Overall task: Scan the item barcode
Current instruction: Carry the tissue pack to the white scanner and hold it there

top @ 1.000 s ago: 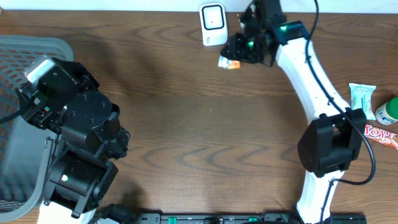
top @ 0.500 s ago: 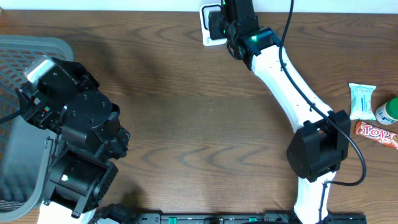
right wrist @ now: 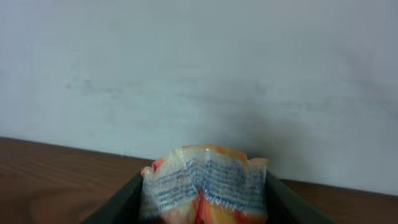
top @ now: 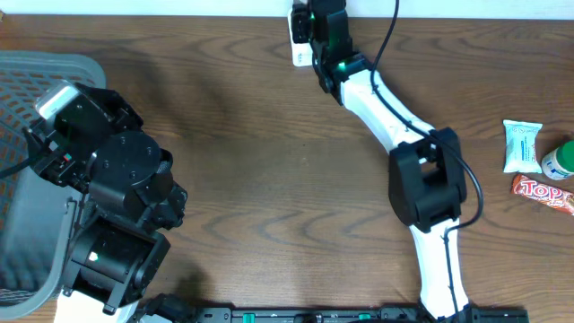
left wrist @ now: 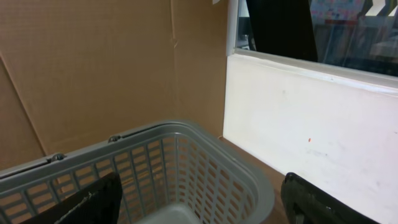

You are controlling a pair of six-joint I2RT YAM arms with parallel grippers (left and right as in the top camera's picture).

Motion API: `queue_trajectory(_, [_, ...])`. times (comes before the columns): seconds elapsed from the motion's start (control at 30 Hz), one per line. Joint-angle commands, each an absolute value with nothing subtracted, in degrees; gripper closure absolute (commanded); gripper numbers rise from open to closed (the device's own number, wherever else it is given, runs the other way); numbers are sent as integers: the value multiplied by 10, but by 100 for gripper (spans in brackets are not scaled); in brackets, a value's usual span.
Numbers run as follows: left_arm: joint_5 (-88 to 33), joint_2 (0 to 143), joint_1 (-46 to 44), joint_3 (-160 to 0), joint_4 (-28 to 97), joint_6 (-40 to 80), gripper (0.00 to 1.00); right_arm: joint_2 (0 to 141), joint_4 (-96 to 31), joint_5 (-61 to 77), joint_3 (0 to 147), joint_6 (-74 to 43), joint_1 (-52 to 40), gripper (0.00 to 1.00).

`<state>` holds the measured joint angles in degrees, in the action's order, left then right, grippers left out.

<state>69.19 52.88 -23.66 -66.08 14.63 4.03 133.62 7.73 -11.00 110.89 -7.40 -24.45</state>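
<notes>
An orange and white packet (right wrist: 202,186) with fine blue print sits between the dark fingers of my right gripper (right wrist: 204,202), which is shut on it. The print faces the wrist camera, with a white wall close behind. From overhead, the right gripper (top: 318,22) is at the table's far edge, right against the white scanner (top: 297,40) and covering most of it; the packet is hidden there. My left gripper (left wrist: 202,208) hangs open over the grey basket (left wrist: 186,134) with nothing between its fingers.
The grey basket (top: 36,72) fills the table's left side under the bulky left arm (top: 117,188). At the right edge lie a white pouch (top: 522,145), a green-capped bottle (top: 560,160) and a red snack packet (top: 543,192).
The right arm has reached farther out to the table's far edge, carrying the packet. The left arm has not moved.
</notes>
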Motion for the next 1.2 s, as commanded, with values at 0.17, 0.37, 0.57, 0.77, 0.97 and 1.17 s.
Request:
queue_trajectory(0.17, [701, 528, -234, -661, 145, 33, 18, 1401, 167, -122, 1117, -68, -240, 54])
queue_trajectory(0.37, [701, 528, -234, -661, 145, 33, 18, 1435, 175, -124, 1117, -79, -230, 53])
queue_trajectory(0.57, [701, 528, -234, -661, 145, 33, 18, 1440, 171, -126, 1117, -88, -220, 53])
queue_trajectory(0.77, [701, 528, -234, -661, 145, 33, 18, 1440, 150, -126, 1117, -117, -215, 53])
queue_trajectory(0.97, [701, 528, -234, -661, 145, 33, 18, 1411, 114, -108, 1132, -118, -218, 55])
queue_trajectory(1.17, [701, 528, -234, -661, 145, 33, 18, 1309, -49, -100, 1135, -119, -214, 60])
